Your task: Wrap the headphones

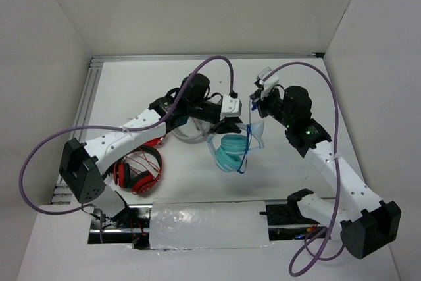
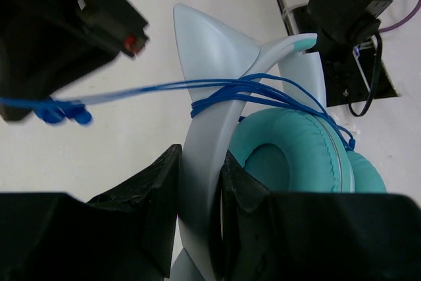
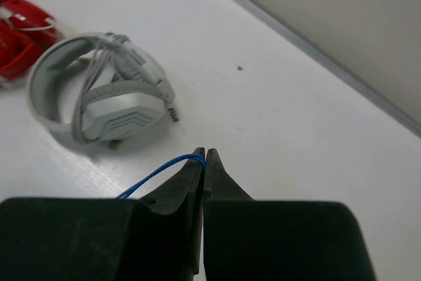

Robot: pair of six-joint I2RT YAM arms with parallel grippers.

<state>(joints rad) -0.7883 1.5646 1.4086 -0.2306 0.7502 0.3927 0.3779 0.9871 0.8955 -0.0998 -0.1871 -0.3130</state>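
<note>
Counter was boxed in by white walls on the left, far and right sides. A metal rail ran along its left edge. A sheet of clear plastic lay at the near edge between the arm bases.

Open surface lay along the far strip behind both arms and in the near middle, in front of the teal headphones. The left side was crowded. Red headphones lay close beside the left arm. Grey-white headphones lay just past them, largely under that arm in the top view.

The teal headphones were at mid-counter, between the two wrists. They hung clear of the surface.

Left jaws were clamped on the pale headband, one finger on each flat side, only the band's thickness apart. A teal ear cushion sat just right of the grip. The thin blue cable was looped round the headband above the grip.

Right jaws were together, the tips pinching a strand of the same cable, which arched away to the left of them.

One cable strand ran left to a blurred blue lump, possibly the plug but too soft to confirm. The number of loops was not countable. Both sets of jaws were visible in the top view.
</note>
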